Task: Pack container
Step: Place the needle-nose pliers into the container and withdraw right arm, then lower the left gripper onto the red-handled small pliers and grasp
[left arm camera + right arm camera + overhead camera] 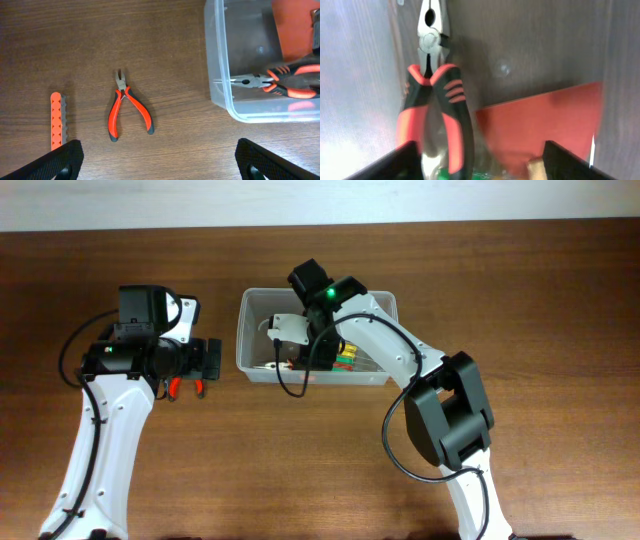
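Spread and empty, the left fingers [55, 162] hang over the wooden desk [150, 40]. Just ahead lie unpacked red-handled steel pliers [127, 112] and an orange notched plastic strip [57, 121]. Beyond, the translucent rectangular plastic container [220, 85] surrounds the released right fingers [395, 162] and packed red-and-black pliers [437, 115]. Packing looks partly done.

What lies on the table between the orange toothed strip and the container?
Small red-handled pliers, lying apart from both the orange strip and the container; the left wrist view shows it.

overhead: top-down, far | left wrist: downward, beside container [220, 75] | right wrist: close, inside it | shared: container
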Tool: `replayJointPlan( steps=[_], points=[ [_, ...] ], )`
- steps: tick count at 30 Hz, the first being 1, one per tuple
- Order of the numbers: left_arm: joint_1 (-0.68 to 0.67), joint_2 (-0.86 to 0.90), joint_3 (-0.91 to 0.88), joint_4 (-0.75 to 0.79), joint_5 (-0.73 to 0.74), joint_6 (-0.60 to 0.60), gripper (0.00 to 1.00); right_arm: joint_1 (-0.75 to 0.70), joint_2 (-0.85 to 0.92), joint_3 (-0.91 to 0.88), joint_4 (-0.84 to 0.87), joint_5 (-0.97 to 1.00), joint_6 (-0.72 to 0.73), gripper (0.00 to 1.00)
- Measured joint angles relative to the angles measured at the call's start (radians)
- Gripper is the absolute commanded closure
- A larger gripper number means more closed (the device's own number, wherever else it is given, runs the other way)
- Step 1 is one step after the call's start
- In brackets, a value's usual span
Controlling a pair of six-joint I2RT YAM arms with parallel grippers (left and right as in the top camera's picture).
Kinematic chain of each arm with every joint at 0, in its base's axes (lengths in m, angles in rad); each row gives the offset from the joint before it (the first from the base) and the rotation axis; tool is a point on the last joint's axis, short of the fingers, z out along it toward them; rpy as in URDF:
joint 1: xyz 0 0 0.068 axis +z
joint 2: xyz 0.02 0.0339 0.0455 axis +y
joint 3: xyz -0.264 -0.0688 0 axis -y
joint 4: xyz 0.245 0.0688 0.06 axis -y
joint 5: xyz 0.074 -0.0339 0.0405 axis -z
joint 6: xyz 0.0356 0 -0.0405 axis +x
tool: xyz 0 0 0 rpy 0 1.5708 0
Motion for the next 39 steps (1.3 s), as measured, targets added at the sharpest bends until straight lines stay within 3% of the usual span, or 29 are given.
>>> replayJointPlan(
  steps=[5,11,18,26,33,39],
  points=[
    [0.0,0.0,0.0,0.0,0.0,0.0,0.01,-0.005,-0.001,0.119,-0.14,0.04,0.121,0.01],
    [0.0,0.0,0.001,0.087,0.0,0.0,0.01,-0.093,-0.028,0.479,-0.403,0.096,0.369,0.01],
    [0.0,0.0,0.002,0.061,0.024,0.0,0.01,-0.497,-0.117,0.856,-0.572,0.076,0.721,0.01],
    [0.0,0.011,0.002,0.095,0.029,-0.026,0.01,-0.829,-0.115,0.85,-0.67,0.001,0.889,0.01],
    [0.008,0.167,0.008,-0.002,-0.06,-0.2,0.01,-0.951,-0.095,0.773,-0.676,-0.021,0.92,0.02],
    [0.036,0.338,0.01,-0.077,-0.058,-0.158,0.01,-0.988,-0.086,0.735,-0.676,-0.022,0.922,0.02]
  ],
)
